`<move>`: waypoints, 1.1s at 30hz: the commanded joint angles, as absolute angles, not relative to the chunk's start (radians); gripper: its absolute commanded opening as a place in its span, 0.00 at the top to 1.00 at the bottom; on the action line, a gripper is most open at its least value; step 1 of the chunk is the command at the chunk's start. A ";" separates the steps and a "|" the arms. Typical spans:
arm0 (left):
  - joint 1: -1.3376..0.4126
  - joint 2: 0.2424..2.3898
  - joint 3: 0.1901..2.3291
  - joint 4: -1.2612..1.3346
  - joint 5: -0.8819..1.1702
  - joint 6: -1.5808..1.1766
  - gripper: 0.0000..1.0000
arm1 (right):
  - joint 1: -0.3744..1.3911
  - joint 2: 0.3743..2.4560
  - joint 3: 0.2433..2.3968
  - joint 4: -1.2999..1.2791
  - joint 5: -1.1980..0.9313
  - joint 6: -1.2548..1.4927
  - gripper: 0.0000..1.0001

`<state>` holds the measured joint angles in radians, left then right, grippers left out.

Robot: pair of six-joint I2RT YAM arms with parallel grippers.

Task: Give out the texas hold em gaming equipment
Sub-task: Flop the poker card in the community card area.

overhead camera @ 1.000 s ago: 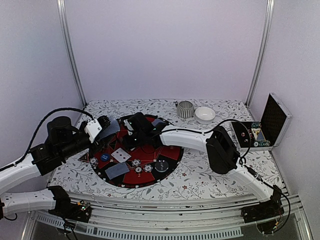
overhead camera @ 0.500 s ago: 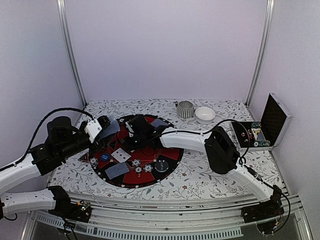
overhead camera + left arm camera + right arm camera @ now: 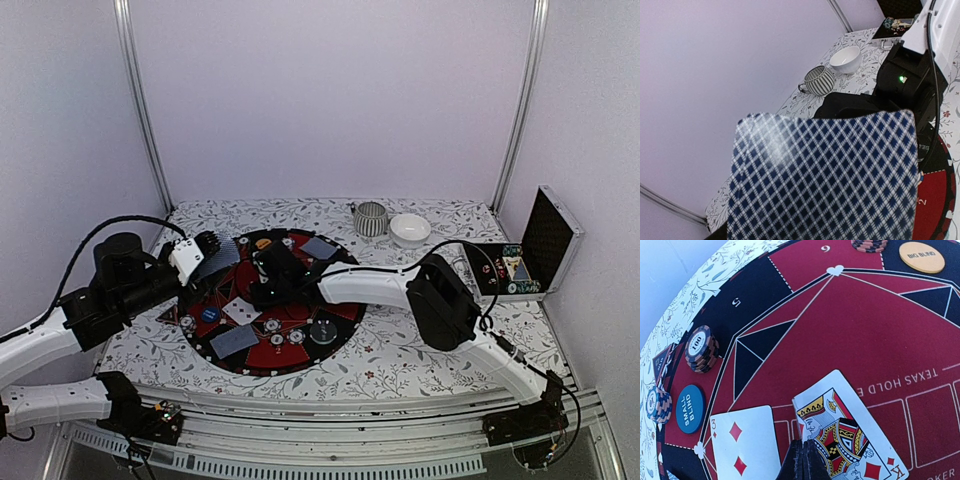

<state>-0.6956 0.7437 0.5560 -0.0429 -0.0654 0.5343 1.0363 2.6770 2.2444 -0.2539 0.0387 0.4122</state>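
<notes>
Just off the left rim of the round poker mat (image 3: 345, 305), the left tool (image 3: 207, 247) is clamped on a few checked-back cards (image 3: 218, 262). They are held backs up and jut in over the mat's edge. From the left wrist, those blue-and-white backs (image 3: 825, 175) fill most of the view.

The right tool (image 3: 802, 445) reaches across to the mat's middle with its fingers closed on the edge of a card. The closed tips hold the lower left edge of the king of diamonds (image 3: 850, 435), which lies face up on the red centre. The three of diamonds (image 3: 742, 445) lies face up just beside the king, towards the mat's left rim.

On the mat's outer ring, past the three, rests the blue SMALL BLIND chip (image 3: 690, 408). Near it stands a chip stack marked 100 (image 3: 701, 347). The orange BIG BLIND chip (image 3: 921, 256) lies on the ring's far side.

Beyond the mat's far rim, a ribbed cup (image 3: 370, 218) and a white bowl (image 3: 410, 230) stand on the floral surface (image 3: 400, 355). Right of the mat, an open case (image 3: 520, 265) holds more chips.
</notes>
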 commanded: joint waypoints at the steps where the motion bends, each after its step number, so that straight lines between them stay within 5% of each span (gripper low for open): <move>1: -0.701 0.724 0.563 -0.029 -0.071 0.532 0.47 | 1.041 2.606 2.186 -0.242 0.085 0.461 0.99; 28: -0.701 0.721 0.562 -0.031 -0.073 0.531 0.47 | 1.028 2.651 2.154 -0.106 -0.003 0.712 0.99; 33: -0.701 0.723 0.562 -0.031 -0.071 0.531 0.46 | 1.025 2.617 2.123 -0.078 0.007 0.706 0.66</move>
<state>-0.6956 0.7330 0.5560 -0.0429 -0.0654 0.5343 1.0317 2.6213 2.1365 -0.1219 0.0067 0.6994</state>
